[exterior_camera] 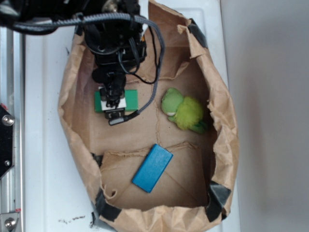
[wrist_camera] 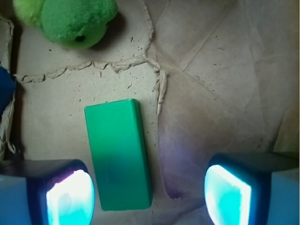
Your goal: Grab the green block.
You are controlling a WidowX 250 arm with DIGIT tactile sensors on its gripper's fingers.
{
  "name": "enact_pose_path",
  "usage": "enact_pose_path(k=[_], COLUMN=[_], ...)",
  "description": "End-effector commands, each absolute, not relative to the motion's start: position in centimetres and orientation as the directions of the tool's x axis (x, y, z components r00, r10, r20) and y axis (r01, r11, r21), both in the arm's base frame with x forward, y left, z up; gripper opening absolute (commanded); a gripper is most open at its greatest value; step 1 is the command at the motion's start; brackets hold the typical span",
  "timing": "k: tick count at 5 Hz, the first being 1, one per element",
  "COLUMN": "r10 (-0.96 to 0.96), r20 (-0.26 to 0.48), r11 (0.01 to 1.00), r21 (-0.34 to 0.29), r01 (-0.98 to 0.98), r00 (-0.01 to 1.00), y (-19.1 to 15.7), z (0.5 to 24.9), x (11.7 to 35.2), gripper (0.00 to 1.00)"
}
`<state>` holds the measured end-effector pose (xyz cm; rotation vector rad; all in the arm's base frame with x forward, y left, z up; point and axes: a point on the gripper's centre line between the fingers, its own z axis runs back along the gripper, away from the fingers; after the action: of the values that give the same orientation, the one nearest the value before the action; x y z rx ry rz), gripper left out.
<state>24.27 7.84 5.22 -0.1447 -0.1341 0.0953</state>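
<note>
Hovering pincer spread wide — green block beside left pad, right side bare.

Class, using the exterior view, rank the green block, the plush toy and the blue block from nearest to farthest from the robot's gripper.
1. Green block: directly beneath the gripper, partly covered by it.
2. Plush toy: off to the right in the picture, by the bag's wall.
3. Blue block: lowest in the picture, near the bag's bottom edge.

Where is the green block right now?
The green block lies flat on the brown paper, between the open fingers in the wrist view, nearer the left one. The plush toy sits beyond it.
</note>
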Motion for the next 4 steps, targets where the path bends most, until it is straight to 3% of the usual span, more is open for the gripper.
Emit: enact_pose_path(k=[1, 4], r10=[0.108, 0.121], r20=[0.218, 0.221], r11=[0.989, 0.991], r21=[-0.122, -0.091], r01=[-0.082, -0.103], r00=[0.97, 0.968], y=[7.1, 5.7], z=[6.6, 4.8], x=[25.5, 26.8], gripper=[1.0, 1.0])
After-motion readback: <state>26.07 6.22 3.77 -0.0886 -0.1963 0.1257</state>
